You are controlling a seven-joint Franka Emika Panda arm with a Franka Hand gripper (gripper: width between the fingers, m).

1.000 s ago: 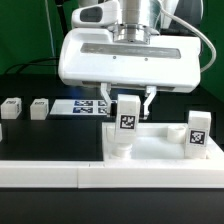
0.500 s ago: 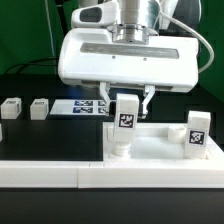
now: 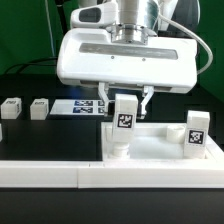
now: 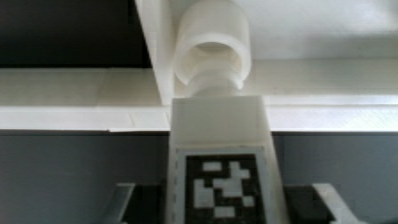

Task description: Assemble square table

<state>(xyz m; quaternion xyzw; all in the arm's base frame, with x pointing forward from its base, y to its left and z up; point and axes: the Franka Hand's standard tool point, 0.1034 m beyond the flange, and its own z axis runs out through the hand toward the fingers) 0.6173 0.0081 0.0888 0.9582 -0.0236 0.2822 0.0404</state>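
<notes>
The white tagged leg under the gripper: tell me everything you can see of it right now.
The white plastic block leg with a black-and-white tag stands upright at a near corner of the white square tabletop slab, toward the exterior view's left. Its square tagged upper part narrows to a round peg below, which meets the slab's corner. The two-finger gripper sits directly over its top, fingers on either side; they grip it. The wrist view shows the tag face between the fingers.

lab | robot rig, black table (image 3: 40, 135), marker board (image 3: 85, 106)
</notes>
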